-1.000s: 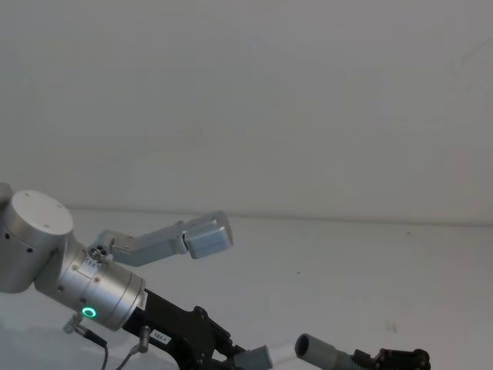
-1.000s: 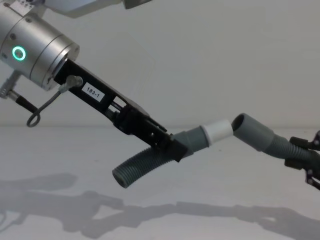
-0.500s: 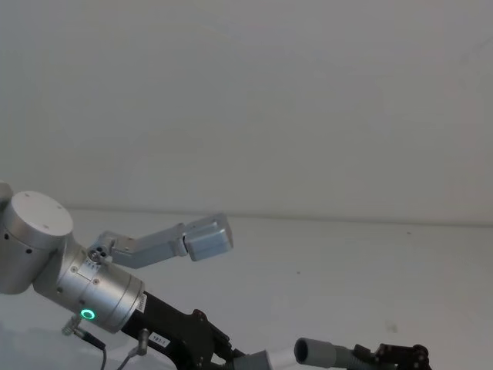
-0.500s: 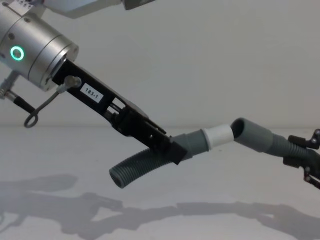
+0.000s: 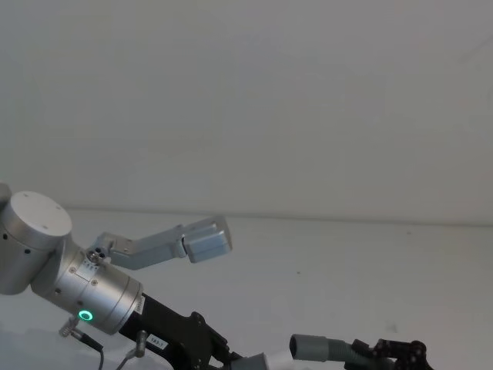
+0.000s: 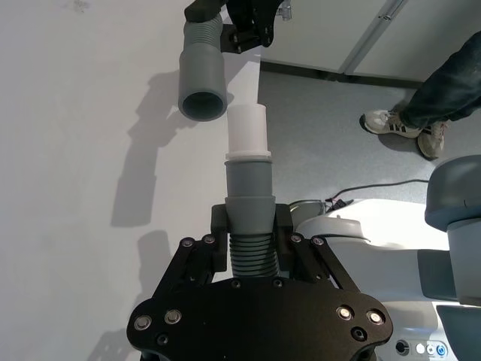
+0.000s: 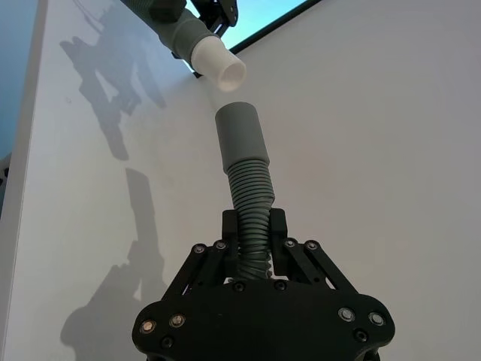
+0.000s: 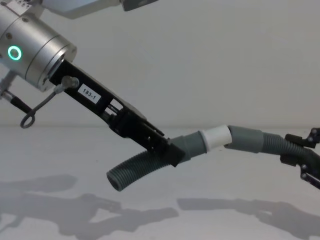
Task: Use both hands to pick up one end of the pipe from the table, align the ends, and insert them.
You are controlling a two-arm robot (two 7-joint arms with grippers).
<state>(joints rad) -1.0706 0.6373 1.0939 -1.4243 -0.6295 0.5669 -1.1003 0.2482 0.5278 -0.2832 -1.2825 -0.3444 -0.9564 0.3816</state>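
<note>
Grey hoses, two: white-tipped hose clamped in left end effector, label "183-1"; wide-cuffed hose clamped at 3 o'clock in right end effector.

Bright, even light; soft shadows on the table.

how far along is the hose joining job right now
Done: both pieces are off the table, the left gripper shut on the white-tipped hose, the right gripper on the wide-cuffed hose. In hand: lining up the ends, which the wrist views show apart and offset. Left: insertion.
</note>
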